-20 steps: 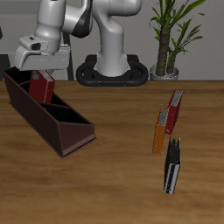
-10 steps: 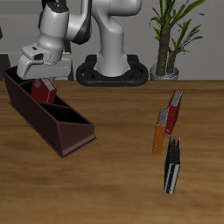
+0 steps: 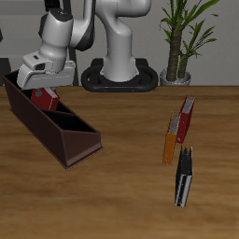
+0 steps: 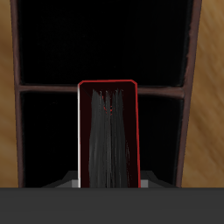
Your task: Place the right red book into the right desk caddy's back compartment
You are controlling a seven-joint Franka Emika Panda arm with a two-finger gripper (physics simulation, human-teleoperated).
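A: Wrist view, from the fingers (image 4: 107,179) out: they sit clamped on the right red book (image 4: 108,131), which hangs end-down between them, its page edges facing the lens. A divider bar of the right desk caddy (image 4: 197,52) crosses behind the book's far end.

B: Exterior view agrees. Gripper (image 3: 44,82) low over the caddy's far end, right red book (image 3: 42,98) partly sunk between the walls of the right desk caddy (image 3: 58,133). Looks like the back section, though the hand hides the exact divider.

A: So the step, by my reading: insertion under way, release not yet done.

B: Next move calls for a straight descent until the book seats, clear of that divider, then parting the fingers and lifting straight up.

A: Elsewhere on the tabletop (image 3: 121,201): other books (image 3: 177,140) stand close together, well in front of the potted plant (image 3: 182,37).
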